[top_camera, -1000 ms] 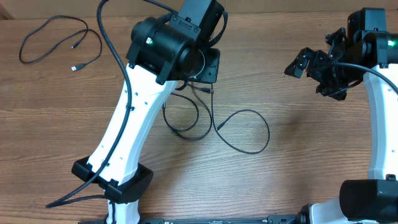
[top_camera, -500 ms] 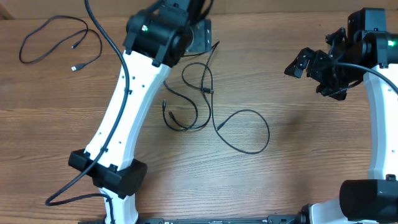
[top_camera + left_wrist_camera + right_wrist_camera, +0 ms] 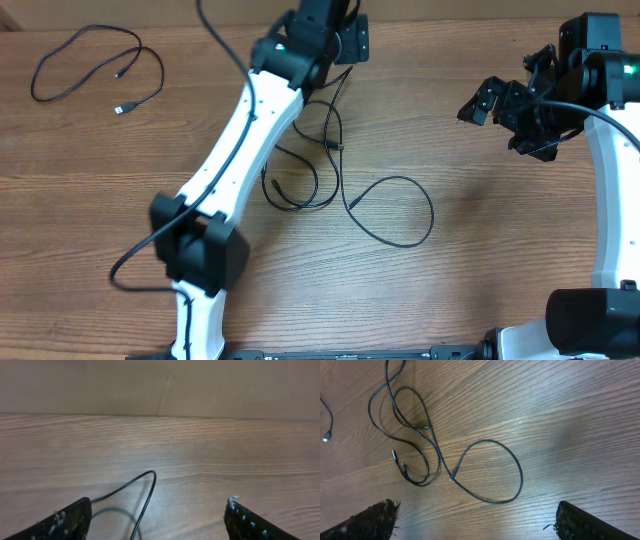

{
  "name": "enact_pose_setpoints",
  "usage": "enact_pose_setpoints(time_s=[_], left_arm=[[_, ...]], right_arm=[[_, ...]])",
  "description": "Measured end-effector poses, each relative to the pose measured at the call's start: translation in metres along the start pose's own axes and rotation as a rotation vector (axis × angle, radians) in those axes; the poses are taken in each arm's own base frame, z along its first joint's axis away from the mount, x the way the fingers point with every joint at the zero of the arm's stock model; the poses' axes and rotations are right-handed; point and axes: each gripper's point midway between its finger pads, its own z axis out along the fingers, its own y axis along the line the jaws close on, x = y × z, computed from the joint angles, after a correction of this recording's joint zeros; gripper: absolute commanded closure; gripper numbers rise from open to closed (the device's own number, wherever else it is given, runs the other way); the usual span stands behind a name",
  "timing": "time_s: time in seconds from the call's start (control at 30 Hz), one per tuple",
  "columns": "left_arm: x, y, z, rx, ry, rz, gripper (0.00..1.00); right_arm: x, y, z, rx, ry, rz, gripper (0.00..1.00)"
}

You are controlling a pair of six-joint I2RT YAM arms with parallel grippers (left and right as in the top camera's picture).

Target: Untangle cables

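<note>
Tangle sits mid-counter: thin black cords (image 3: pixel 343 175) with small plug ends lie crossed over one another on the brown wood-grain counter (image 3: pixel 480 280). There is a tight cluster of small loops on the side nearer my left arm, and one wide loop (image 3: pixel 431 215) flung out towards my right. I cannot tell whether it is two cords or more. My left jaws are released, spread wide and gripping nothing. From the left wrist I see my two dark fingertips (image 3: pixel 70 519) at the lower corners and a single bend of cord (image 3: pixel 148 495) lying flat on the wood between them, touching neither. My white left arm (image 3: pixel 235 140) is stretched across to the far edge of the counter, above the top end of the tangle. I judge that is where a strand can be drawn away from the knot without dragging the rest. My right jaws are likewise released and empty, hanging well apart from the cords at the right side. My guess is that they sit there so the wrist camera looks down on the whole knot, and so that arm is out of the left one's reach. A separate thin black cord with a silver-tipped plug (image 3: pixel 123 106) lies alone at the far left corner, well apart from the tangle, and reads as already freed. The central cords are not yet parted, so I judge the task roughly midway.
</note>
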Motion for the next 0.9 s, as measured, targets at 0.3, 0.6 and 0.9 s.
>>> enact_pose_setpoints(time_s=[0.3, 0.6, 0.9], left_arm=[[0.056, 0.005, 0.104, 0.006, 0.050, 0.120, 0.19], [0.105, 0.017, 0.142, -0.016, 0.148, 0.147, 0.34], [0.111, 0.017, 0.149, -0.004, 0.157, 0.157, 0.28]], right_arm=[[0.000, 0.000, 0.000, 0.000, 0.000, 0.000, 0.00], [0.000, 0.000, 0.000, 0.000, 0.000, 0.000, 0.00], [0.000, 0.000, 0.000, 0.000, 0.000, 0.000, 0.00]])
